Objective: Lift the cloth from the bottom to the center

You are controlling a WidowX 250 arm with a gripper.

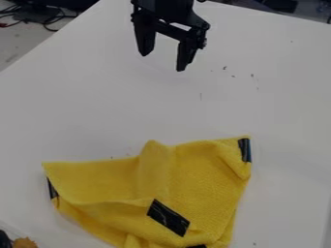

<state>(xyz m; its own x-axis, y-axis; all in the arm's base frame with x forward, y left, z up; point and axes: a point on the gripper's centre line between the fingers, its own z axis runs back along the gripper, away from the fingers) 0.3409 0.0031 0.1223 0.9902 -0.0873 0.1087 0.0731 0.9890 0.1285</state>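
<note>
Cables [48, 19] on the floor at 11 o'clock, off the table [278, 97], so no factor. Orange-brown thing [24, 242] down between 7 and 8, can't tell what; beside it a black thing [4, 240], cut by the view edge. Both well apart from the gripper, near the cloth's lower left side.

Cloth [152, 186] next: yellow, rumpled, spread from 8 round through 6 to 4, running down to the view's bottom edge. Its left corner points to 8, black tape [52, 188] just under it. Top layer droops in a shallow fold there. Standing ridge [155, 157] just left of the middle on the upper edge.

Gripper [162, 62] at 12, tips pointing down, spread apart, nothing between them. Well clear of the cloth.

Middle tape patch [168, 218] at 6, slanted; another bit of tape [196, 246] right of it, at the bottom edge. Right corner at 4, with its own tape strip [244, 149].

My read: pre-grasp, lift not begun. Next move: travel toward 6, past the ridge, go low over the bottom part, pinch the cloth, raise, carry toward 12 and set down at center. Lower layers look bunched, so a shallow pinch may take only the top one; too deep and the tips could press the table.
</note>
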